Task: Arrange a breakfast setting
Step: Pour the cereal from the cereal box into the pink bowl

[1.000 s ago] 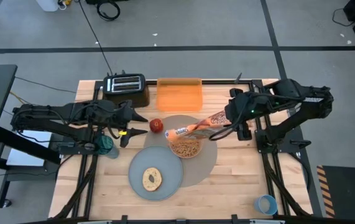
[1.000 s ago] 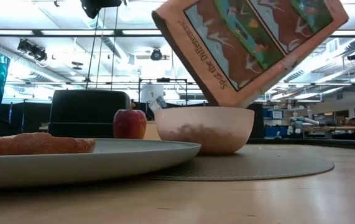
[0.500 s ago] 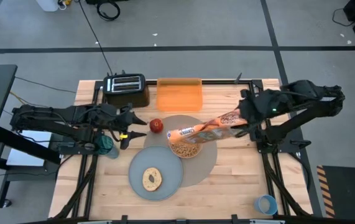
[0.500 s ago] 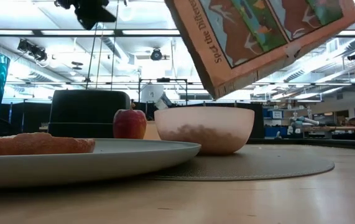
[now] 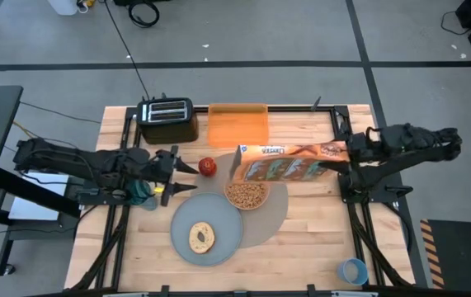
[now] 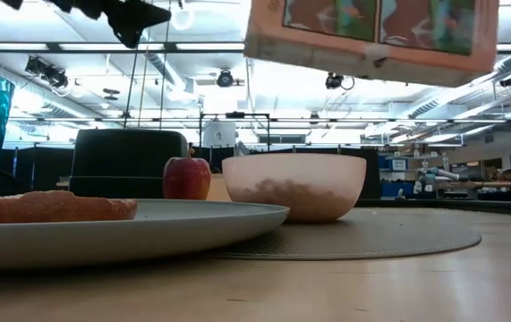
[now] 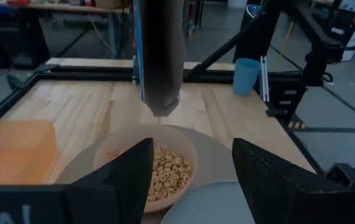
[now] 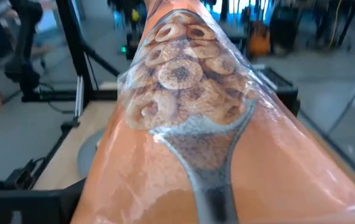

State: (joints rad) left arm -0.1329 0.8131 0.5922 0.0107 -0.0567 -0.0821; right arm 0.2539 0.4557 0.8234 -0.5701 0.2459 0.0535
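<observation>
Cereal box held level above the filled bowl, its grip point partly hidden.

The right gripper (image 5: 352, 153), at centre right of the high view, holds the cereal box (image 5: 289, 162), one finger showing across the box's end, and in the right wrist view the box fills the frame; the fingers are closed on it. The pale pink bowl (image 5: 247, 195) of cereal sits below the box's left end, on the round taupe mat (image 5: 275, 216). The left gripper (image 5: 187, 176), at centre left, has its fingers apart and empty, with the red apple (image 5: 208, 167) just right of them. The bagel (image 5: 201, 238) lies on the grey plate (image 5: 227, 233), lower centre. The blue cup (image 5: 352, 270) stands at lower right.
</observation>
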